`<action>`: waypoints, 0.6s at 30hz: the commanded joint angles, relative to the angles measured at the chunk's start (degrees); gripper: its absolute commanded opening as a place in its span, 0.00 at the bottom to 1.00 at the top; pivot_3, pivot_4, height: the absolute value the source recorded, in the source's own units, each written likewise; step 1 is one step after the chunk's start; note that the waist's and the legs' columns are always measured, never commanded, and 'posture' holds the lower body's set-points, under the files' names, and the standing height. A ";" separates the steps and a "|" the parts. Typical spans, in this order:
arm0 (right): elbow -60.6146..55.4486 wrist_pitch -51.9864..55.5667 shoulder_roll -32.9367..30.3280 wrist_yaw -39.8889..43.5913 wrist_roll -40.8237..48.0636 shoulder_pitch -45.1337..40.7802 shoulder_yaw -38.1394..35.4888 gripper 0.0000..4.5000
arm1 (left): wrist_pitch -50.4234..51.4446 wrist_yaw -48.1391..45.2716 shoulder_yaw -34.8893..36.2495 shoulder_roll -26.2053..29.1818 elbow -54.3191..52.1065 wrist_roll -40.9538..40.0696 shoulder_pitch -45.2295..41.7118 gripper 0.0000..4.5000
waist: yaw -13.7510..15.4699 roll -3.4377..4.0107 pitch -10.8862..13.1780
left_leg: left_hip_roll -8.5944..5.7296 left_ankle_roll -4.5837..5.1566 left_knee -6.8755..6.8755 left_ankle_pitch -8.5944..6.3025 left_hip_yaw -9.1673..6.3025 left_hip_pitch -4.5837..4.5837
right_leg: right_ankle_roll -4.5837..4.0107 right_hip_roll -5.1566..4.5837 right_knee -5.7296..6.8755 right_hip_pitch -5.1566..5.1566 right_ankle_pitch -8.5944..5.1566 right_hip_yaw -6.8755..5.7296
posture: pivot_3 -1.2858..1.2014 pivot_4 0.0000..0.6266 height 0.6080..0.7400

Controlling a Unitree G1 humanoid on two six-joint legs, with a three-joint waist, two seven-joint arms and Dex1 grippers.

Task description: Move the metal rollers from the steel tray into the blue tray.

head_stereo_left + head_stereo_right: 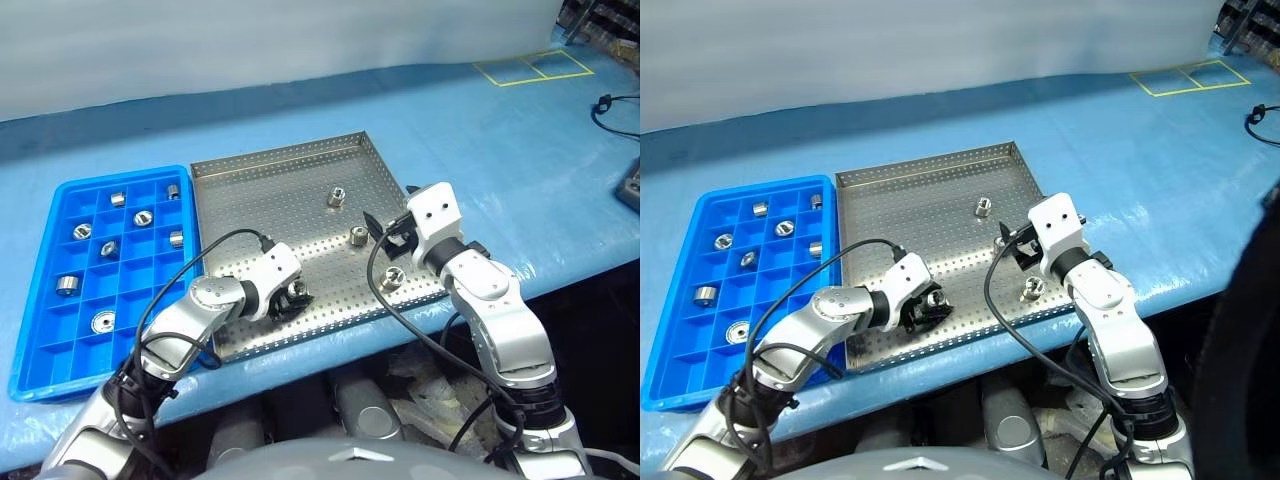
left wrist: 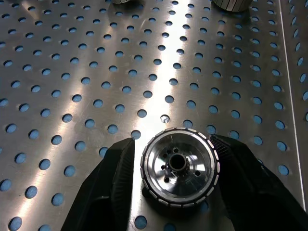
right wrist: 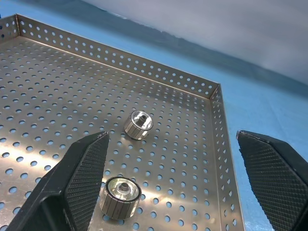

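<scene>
A: Head view: left gripper [image 1: 293, 296] low over the steel tray [image 1: 290, 172], near its front rim; blue tray [image 1: 50, 300] sits just beside it, several rollers in it.

B: L wrist view: fingers [image 2: 115, 178] flank one metal roller [image 2: 179, 166], pinching or nearly so. Squeeze square, lift straight.

A: R wrist view: right gripper [image 3: 171, 192] spread wide, empty, two rollers [image 3: 138, 124] beyond it in the tray.

We've got a long table under a light blue sheet [image 1: 520, 180]. Sitting straight on it are the blue tray [image 1: 40, 330] and the steel tray [image 1: 270, 190], touching side by side at the near edge. Far corner has a yellow taped rectangle [image 1: 533, 68] and a black cable [image 1: 608, 112].
</scene>
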 commanded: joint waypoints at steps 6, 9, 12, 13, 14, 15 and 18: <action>-2.00 -1.81 0.48 0.13 0.25 -0.39 -0.12 1.00 | 0.52 10.04 12.47 -7.03 -3.88 -0.82 3.31 0.44 | 0.04 -0.01 0.01 | -0.01 0.01 0.04 0.01 0.03 0.02 | 0.09 -0.01 0.00 0.03 0.04 0.03 | 0.39 0.24 1.00; -1.50 -1.95 1.09 0.62 0.51 -0.68 1.10 1.00 | 2.34 14.59 19.01 -8.84 -8.81 -0.19 6.14 0.44 | -0.14 -0.03 0.02 | 0.04 0.02 0.11 0.02 0.04 -0.01 | 0.13 0.02 0.02 -0.01 0.07 0.06 | 0.40 0.24 1.00; -0.31 -2.35 1.45 1.57 0.72 -1.73 2.62 1.00 | 3.69 19.12 26.56 -9.11 -13.33 1.04 8.25 0.44 | 0.14 -0.02 0.02 | 0.06 0.01 0.05 0.02 0.03 0.01 | 0.09 0.07 0.05 -0.03 0.06 0.06 | 0.42 0.24 1.00; 0.07 -2.46 1.56 1.82 0.79 -2.12 2.93 1.00 | 4.47 20.61 29.10 -9.67 -14.52 1.04 8.48 0.44 | 0.26 -0.02 0.02 | 0.05 0.01 0.04 0.02 0.02 -0.01 | 0.07 0.06 0.04 -0.04 0.07 0.05 | 0.43 0.24 1.00; 0.61 -2.64 1.70 2.14 0.84 -2.63 3.28 1.00 | 5.59 22.22 31.46 -9.78 -15.87 1.55 8.81 0.44 | 0.56 -0.03 0.03 | 0.04 0.01 0.04 0.01 0.02 -0.03 | 0.04 0.05 0.03 -0.05 0.09 0.05 | 0.44 0.24 1.00; 1.24 -2.83 1.82 2.57 0.91 -3.20 3.69 1.00 | 7.34 23.80 33.74 -9.54 -17.48 2.34 9.41 0.44 | 0.97 -0.05 0.04 | 0.02 0.01 0.05 0.01 0.01 -0.06 | 0.00 0.02 0.03 -0.06 0.13 0.04 | 0.45 0.24 1.00; 3.00 -3.30 2.05 3.97 1.15 -4.68 4.90 1.00 | 12.12 26.88 38.94 -7.30 -22.54 5.30 12.97 0.44 | 2.14 -0.05 0.04 | 0.00 0.03 0.04 0.00 -0.01 -0.05 | -0.14 0.01 0.00 -0.05 0.22 0.02 | 0.46 0.24 1.00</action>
